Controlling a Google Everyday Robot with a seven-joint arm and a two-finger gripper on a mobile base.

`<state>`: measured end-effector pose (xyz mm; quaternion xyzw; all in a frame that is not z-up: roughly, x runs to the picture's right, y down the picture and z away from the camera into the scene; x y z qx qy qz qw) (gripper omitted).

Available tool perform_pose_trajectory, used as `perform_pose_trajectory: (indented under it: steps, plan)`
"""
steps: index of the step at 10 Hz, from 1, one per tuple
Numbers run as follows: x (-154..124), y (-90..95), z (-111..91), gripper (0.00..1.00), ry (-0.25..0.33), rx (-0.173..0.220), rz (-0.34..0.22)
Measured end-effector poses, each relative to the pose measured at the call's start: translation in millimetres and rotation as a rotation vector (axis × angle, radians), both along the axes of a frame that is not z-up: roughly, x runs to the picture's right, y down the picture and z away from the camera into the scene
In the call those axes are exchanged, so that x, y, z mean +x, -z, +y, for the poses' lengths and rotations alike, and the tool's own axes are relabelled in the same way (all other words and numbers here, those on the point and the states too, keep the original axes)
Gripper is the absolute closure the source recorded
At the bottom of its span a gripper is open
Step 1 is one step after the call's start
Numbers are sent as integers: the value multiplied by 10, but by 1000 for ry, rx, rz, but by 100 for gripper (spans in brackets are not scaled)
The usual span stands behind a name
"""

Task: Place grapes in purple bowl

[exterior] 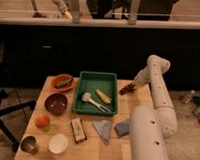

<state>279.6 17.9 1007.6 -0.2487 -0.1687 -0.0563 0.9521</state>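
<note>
Gripper (131,86), at the tip of the smooth white tubular arm (158,94), was low over the far right edge of the pale wooden table (90,153). Its fingers were closed on one end of the grapes (124,89), a single knobbly dark red cluster lying just beside the right wall of the one green rectangular tray (97,74). One purple bowl (56,103), round, shallow and dark inside, stood left of the tray, well apart from the grapes. Behind it was one orange plate (61,82) with a green vegetable. In front were one round orange fruit (41,122), one shiny metal cup (28,144) and one smaller white bowl (58,143), making two bowls in all.
</note>
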Motion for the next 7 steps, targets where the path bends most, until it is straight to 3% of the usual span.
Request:
perform_pose_trajectory:
  steps: [4, 7]
  plan:
    - [-42, 9, -48, 100, 27, 16, -3]
    - [-65, 157, -138, 100, 50, 63, -3]
